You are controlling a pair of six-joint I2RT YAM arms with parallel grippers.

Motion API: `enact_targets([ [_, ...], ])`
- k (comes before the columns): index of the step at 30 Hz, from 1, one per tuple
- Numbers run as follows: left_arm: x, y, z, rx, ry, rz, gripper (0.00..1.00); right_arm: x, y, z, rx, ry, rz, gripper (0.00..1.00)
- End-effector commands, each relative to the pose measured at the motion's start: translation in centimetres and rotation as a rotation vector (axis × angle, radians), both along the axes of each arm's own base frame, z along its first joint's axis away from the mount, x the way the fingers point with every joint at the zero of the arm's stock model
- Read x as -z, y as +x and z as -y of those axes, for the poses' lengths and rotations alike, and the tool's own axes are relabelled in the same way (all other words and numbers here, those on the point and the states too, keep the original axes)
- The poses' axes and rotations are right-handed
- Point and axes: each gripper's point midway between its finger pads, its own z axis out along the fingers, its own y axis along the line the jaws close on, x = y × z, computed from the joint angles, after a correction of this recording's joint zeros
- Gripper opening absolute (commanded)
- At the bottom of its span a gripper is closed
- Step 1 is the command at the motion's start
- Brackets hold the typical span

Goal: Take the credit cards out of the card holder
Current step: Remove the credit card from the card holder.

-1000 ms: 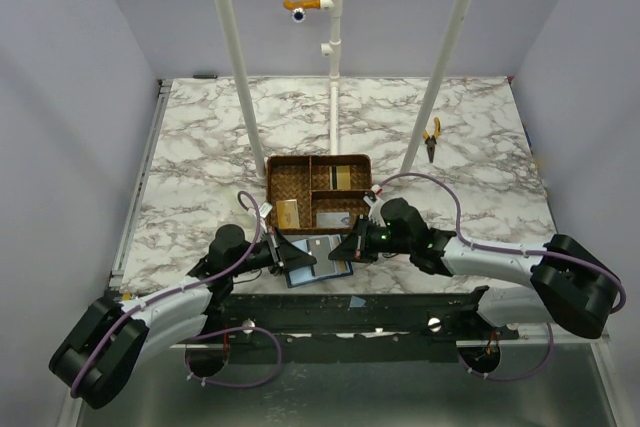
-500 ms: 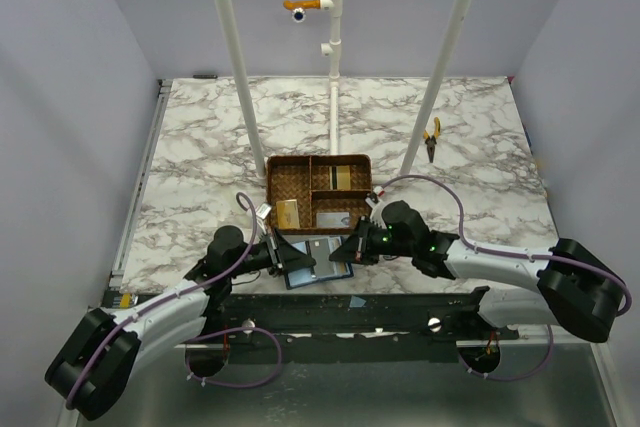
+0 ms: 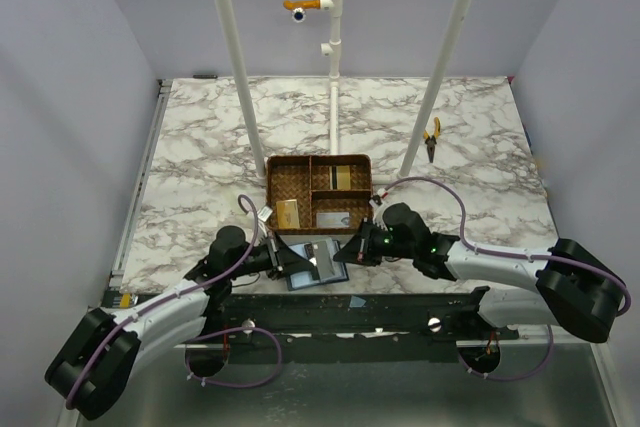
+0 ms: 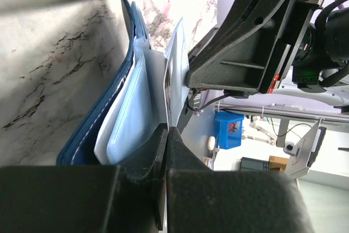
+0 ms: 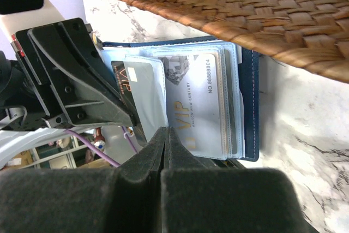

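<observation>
While left tool [image 3: 290, 259], centre-left in top view, pinches shut on the small navy-blue folding card holder [image 3: 318, 267] lying open on marble table [image 3: 200, 147] just below brown wicker tray [image 3: 318, 158], right tool [image 5: 165, 133] looks closed on its clear sleeve [image 5: 147, 96] edge. Thin gold & dark credit cards [image 5: 204, 102]: prob. light, stiff, slick, snug in pockets; grip exposed edge, pull straight.

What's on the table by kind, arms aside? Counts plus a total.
navy card holder: 1
wicker tray: 1
cards lying in the tray: 3
yellow-handled pliers: 1
Total: 6, leaving out the cards in the holder's sleeves, whose full number cannot be told.
</observation>
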Motion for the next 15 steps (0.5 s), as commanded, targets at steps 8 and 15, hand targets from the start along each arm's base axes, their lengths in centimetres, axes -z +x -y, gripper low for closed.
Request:
enact_targets([
  [8,4.7,-1.1,-1.8,-0.016,0.179,-0.07,0.0,3.8,0.3,2.8,0.078,-0.167,-0.014,0.01],
  [15,4.9,-0.5,-2.4,-0.008,0.288,-0.045,0.0,4.4,0.5,2.3,0.065,-0.177,-0.016,0.01],
])
